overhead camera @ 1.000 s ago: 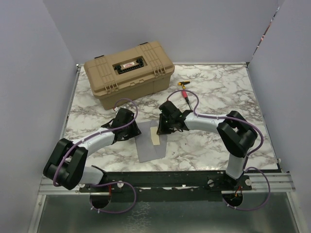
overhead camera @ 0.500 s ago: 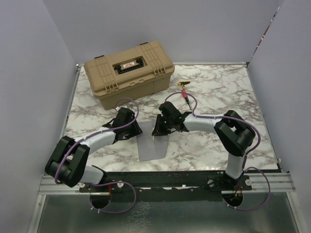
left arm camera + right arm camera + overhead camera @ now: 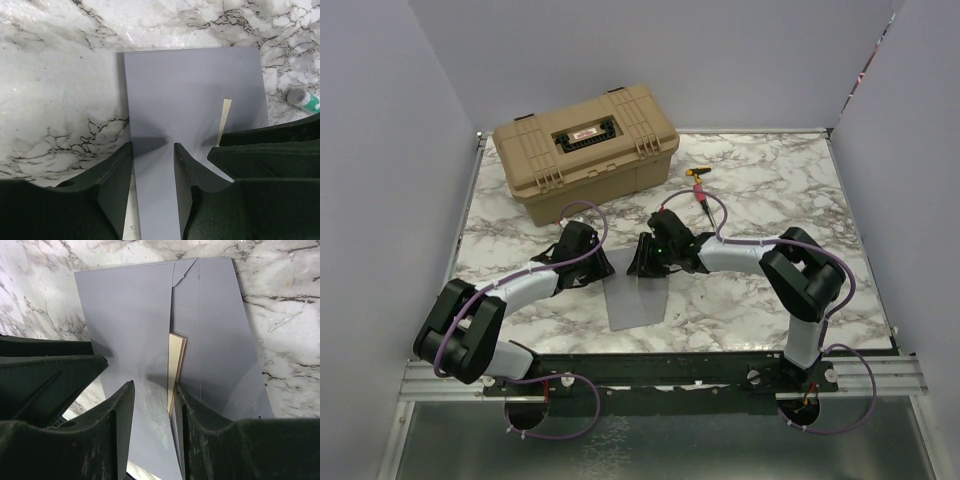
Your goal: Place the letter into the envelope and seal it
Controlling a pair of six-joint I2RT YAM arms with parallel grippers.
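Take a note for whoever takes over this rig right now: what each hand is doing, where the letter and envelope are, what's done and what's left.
Left hand: open, low over one end of the envelope. Contact cannot be told.
Right hand: open, low over the envelope's opening, right at the letter.
Envelope: flat on the table, between the two arms.
Letter: almost fully inside, with only a tan strip showing at the opening.
Done: letter nearly inserted.
Left: push the last strip in, fold the flap over and seal it.
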